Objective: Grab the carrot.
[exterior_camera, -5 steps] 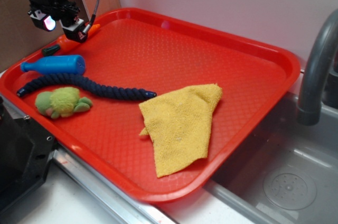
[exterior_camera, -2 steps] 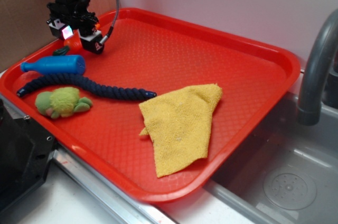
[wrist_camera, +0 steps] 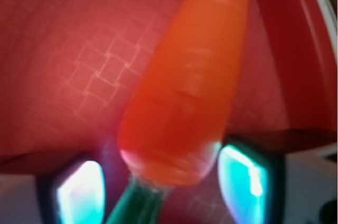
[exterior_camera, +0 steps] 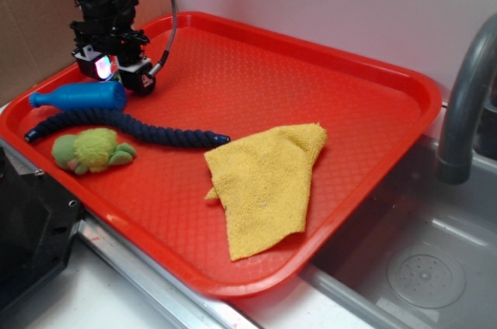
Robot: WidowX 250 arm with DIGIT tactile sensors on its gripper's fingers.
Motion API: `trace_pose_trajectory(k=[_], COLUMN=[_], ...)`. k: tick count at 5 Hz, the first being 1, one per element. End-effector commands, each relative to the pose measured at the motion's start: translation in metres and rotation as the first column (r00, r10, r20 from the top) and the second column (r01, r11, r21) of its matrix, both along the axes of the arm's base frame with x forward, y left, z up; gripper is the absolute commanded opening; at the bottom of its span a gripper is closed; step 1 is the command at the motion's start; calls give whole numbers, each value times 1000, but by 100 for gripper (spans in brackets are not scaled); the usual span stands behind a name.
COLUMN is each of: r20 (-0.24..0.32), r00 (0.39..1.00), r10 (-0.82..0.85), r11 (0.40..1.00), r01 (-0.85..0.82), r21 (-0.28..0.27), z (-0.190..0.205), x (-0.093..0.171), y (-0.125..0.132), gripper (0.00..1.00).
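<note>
In the wrist view the orange carrot (wrist_camera: 185, 86) fills the middle, lying on the red tray (wrist_camera: 63, 49) with its thick end and dark green stem (wrist_camera: 134, 205) towards me. My gripper (wrist_camera: 161, 187) is open and low over it. One glowing fingertip (wrist_camera: 79, 192) stands left of the thick end with a small gap, the other (wrist_camera: 243, 182) close against its right side. In the exterior view the gripper (exterior_camera: 120, 74) is down at the tray's far left corner and hides the carrot.
A blue bottle toy (exterior_camera: 81, 95) lies just in front of the gripper, then a dark blue rope (exterior_camera: 124, 123) and a green plush (exterior_camera: 93, 150). A yellow cloth (exterior_camera: 268, 181) lies mid-tray. The tray rim (exterior_camera: 419, 88) borders a sink (exterior_camera: 419, 267) with a grey faucet (exterior_camera: 466, 104).
The gripper has moved right and down from above the tray's far left corner onto the carrot, which showed beside it before and is now covered in the exterior view.
</note>
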State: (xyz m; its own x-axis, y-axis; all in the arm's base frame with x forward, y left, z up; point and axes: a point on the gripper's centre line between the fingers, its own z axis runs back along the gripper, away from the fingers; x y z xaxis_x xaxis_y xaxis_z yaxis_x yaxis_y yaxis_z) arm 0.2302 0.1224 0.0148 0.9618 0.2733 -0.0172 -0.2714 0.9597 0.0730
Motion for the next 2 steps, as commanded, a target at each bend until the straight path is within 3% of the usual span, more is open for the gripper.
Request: trace_pose_trajectory(k=[1, 2], r20=[3, 24], r00=[998, 999], r10=[70, 48], r11=[997, 999], r01=[-70, -47], r21=[-14, -17], z=[-3, 16], x=[13, 12], y=[18, 15], gripper=[0, 0])
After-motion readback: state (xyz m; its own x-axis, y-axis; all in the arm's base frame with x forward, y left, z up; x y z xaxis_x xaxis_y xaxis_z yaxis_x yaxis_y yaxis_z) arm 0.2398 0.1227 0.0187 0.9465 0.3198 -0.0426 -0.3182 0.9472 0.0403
